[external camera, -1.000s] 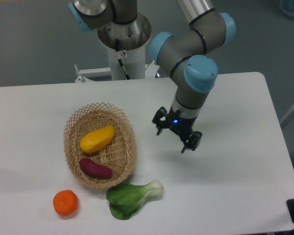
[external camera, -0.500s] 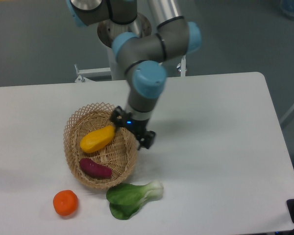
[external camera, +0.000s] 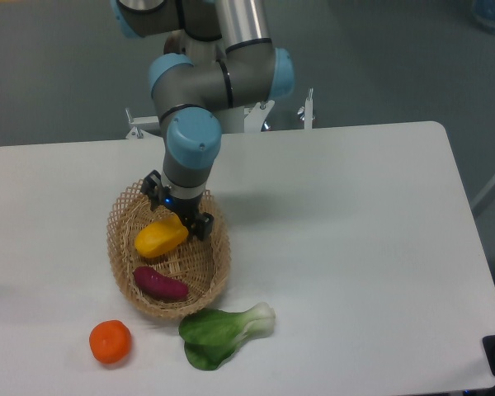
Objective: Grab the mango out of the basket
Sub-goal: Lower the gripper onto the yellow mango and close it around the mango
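Camera view, no readable writing: smooth oblong mango (external camera: 159, 238) lies in the woven wicker basket (external camera: 124, 247). Gripper (external camera: 178, 211) spread open over its 2 o'clock end, holding nothing.

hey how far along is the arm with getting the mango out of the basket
Done: the gripper is positioned over the basket, jaws open around the mango's upper right end. In hand: lining up the grasp; nothing is clamped. Left: close on the mango and lift it, since it lies in the basket beside the sweet potato.
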Robot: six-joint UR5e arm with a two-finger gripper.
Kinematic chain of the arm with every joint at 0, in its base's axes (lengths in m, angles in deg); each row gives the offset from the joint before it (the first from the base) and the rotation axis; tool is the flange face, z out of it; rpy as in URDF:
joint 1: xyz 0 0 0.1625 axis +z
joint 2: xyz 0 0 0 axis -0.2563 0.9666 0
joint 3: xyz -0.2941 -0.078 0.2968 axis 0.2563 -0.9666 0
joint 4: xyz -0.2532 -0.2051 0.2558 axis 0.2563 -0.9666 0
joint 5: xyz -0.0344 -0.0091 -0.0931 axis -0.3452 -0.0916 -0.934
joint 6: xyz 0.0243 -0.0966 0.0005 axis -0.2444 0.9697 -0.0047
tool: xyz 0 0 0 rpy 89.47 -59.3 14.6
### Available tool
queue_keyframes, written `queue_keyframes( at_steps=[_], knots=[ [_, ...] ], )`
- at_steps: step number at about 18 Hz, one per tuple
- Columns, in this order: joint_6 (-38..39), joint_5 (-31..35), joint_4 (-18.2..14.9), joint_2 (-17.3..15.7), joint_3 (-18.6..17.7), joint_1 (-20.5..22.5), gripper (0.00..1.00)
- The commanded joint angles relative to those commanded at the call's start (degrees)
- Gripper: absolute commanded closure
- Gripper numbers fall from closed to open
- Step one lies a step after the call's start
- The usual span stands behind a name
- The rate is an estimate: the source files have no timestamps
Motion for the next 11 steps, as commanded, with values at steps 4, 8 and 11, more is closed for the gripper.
queue_keyframes(
  at_steps=[4, 8, 11],
  knots=[
    [0.1, 0.0, 2.3, 0.3, -0.9, 0.0, 0.0],
    [0.2, 0.1, 2.4, 1.1, -0.9, -0.1, 0.0],
    [0.2, 0.1, 2.5, 1.5, -1.0, -0.1, 0.0]
  ],
)
